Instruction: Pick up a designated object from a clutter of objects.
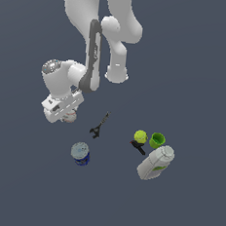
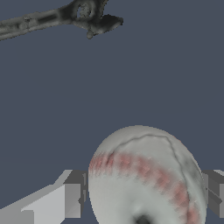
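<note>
An off-white baseball [image 2: 146, 177], crossed by faint red stitching, is gripped between the closed gripper [image 2: 144, 197] fingers; a black wrench [image 2: 61, 18] is seen beyond.

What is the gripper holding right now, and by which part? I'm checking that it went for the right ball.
The baseball sits between the fingers of the gripper, one on each side of its middle. Whether they are clamped on it cannot be told.
</note>
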